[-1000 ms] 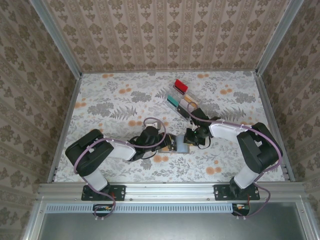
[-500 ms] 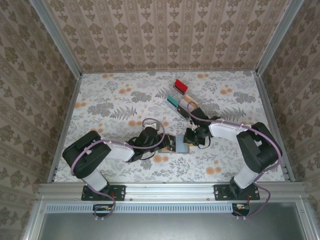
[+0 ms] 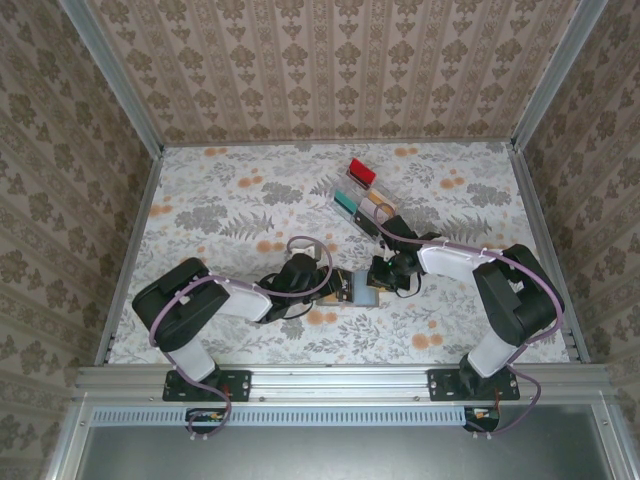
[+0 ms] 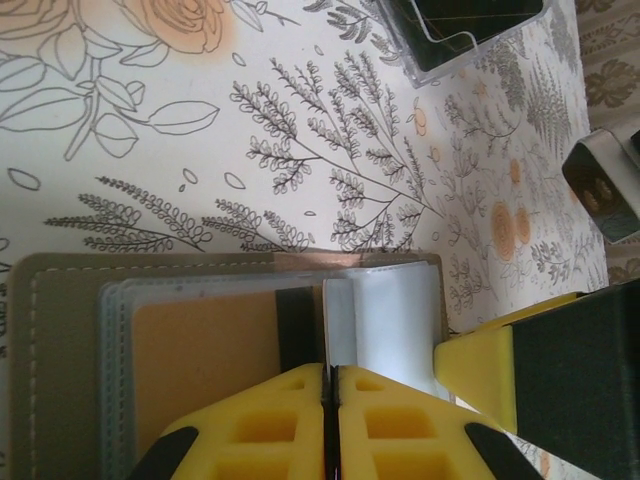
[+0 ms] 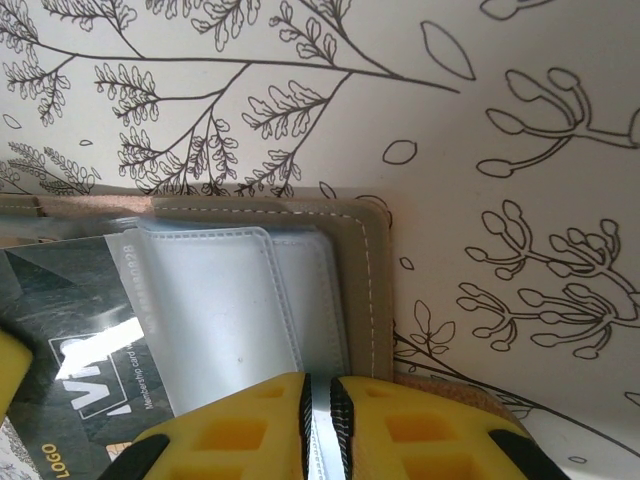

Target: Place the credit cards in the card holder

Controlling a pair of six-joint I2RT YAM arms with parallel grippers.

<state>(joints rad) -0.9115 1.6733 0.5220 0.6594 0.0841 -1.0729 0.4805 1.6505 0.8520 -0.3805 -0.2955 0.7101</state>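
Left claw (image 4: 328, 405), jaws together, sits over the open holder (image 4: 55, 350). Right claw (image 5: 320, 420) pinches the holder's sleeve edge. A dark card (image 5: 70, 340) lies partly sleeved. Risk: a pull could drag the holder across the desk (image 5: 300, 80) and slip the card out.

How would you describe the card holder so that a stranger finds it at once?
On the flowered table, look near the front middle, where the left gripper and right gripper meet. The card holder lies flat and open there, a grey-beige stitched case with clear pockets; the clear rack farther back stands up and holds coloured cards.
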